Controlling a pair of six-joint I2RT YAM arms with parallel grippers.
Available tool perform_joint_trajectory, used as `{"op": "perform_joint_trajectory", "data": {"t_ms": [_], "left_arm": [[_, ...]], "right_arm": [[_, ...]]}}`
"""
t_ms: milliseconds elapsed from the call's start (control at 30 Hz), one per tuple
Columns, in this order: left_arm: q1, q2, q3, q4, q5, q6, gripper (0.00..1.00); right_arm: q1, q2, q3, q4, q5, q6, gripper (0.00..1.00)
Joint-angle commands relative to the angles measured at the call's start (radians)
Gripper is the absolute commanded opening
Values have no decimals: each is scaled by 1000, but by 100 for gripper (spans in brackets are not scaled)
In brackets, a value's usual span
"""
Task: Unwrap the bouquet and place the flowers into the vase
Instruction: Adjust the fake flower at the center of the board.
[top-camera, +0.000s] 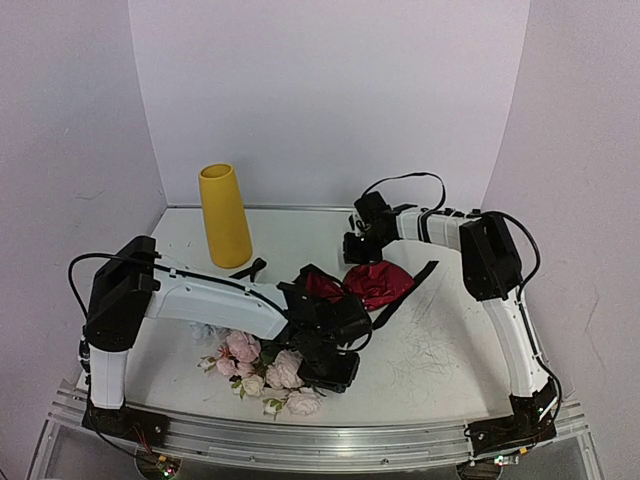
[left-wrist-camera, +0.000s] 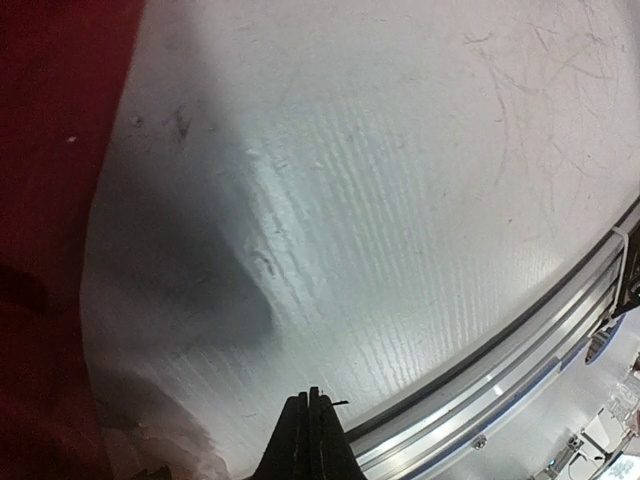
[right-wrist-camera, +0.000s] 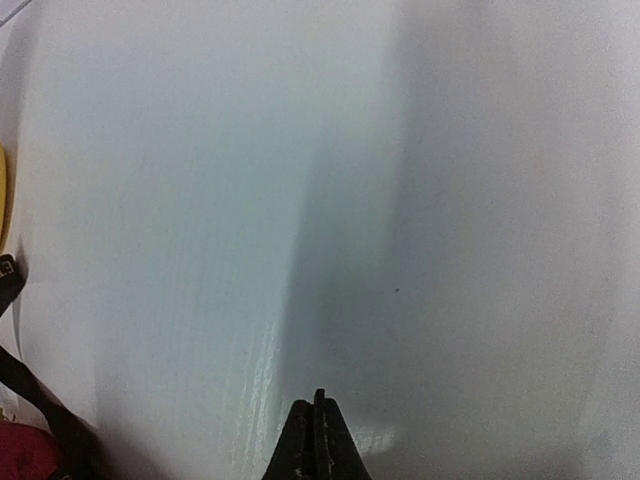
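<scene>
The yellow vase (top-camera: 225, 215) stands upright at the back left of the table. The bouquet lies near the front. Its pink and cream flowers (top-camera: 265, 370) point left and its crinkled dark red paper (top-camera: 378, 283) sits toward the middle. The paper also fills the left edge of the left wrist view (left-wrist-camera: 50, 200). My left gripper (top-camera: 330, 375) (left-wrist-camera: 310, 395) hangs low over the table just right of the flowers, shut with nothing between its fingers. My right gripper (top-camera: 352, 248) (right-wrist-camera: 319, 397) is behind the red paper, shut and empty. A sliver of the vase (right-wrist-camera: 2, 195) shows at that view's left edge.
A black ribbon (top-camera: 405, 295) (right-wrist-camera: 30, 390) trails from the red paper toward the right. A short black piece (top-camera: 250, 268) lies by the vase's foot. An aluminium rail (top-camera: 300, 440) (left-wrist-camera: 520, 360) runs along the near table edge. White walls close off the back and sides.
</scene>
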Motion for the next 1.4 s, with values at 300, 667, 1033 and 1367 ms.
{"op": "perform_joint_trajectory", "data": {"t_ms": [300, 667, 1033, 1367], "left_arm": [[73, -145, -202, -10, -175, -47, 0], [172, -76, -127, 0, -389, 136, 0], [204, 51, 34, 76, -355, 285, 0], [274, 186, 203, 104, -272, 324, 0]], "right_arm": [[3, -147, -225, -92, 99, -102, 0], [3, -344, -514, -75, 62, -141, 0], [2, -505, -723, -69, 40, -185, 0], [3, -619, -915, -34, -20, -141, 0]]}}
